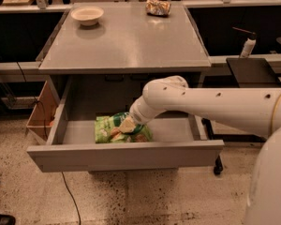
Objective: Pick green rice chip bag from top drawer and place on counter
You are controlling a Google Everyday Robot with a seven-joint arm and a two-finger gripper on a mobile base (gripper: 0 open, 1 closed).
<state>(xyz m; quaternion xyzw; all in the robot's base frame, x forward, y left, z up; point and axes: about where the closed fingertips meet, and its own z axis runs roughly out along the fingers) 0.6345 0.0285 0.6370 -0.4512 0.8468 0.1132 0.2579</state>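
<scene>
The crinkly light-green rice chip bag lies in the open wide grey metal top drawer, left of its middle and near the front panel. The white arm's gripper is down on the bag's middle; whether it grips cannot be told. Beyond, the smooth grey counter carries a cream bowl far left and a crumpled gold-brown foil bag at the far edge.

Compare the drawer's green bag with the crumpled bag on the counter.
The green rice chip bag lies in the top drawer with the tool at it; the gold-brown foil bag sits on the counter, untouched. The green one looks larger, the foil one crumpled. Both are pouches.
</scene>
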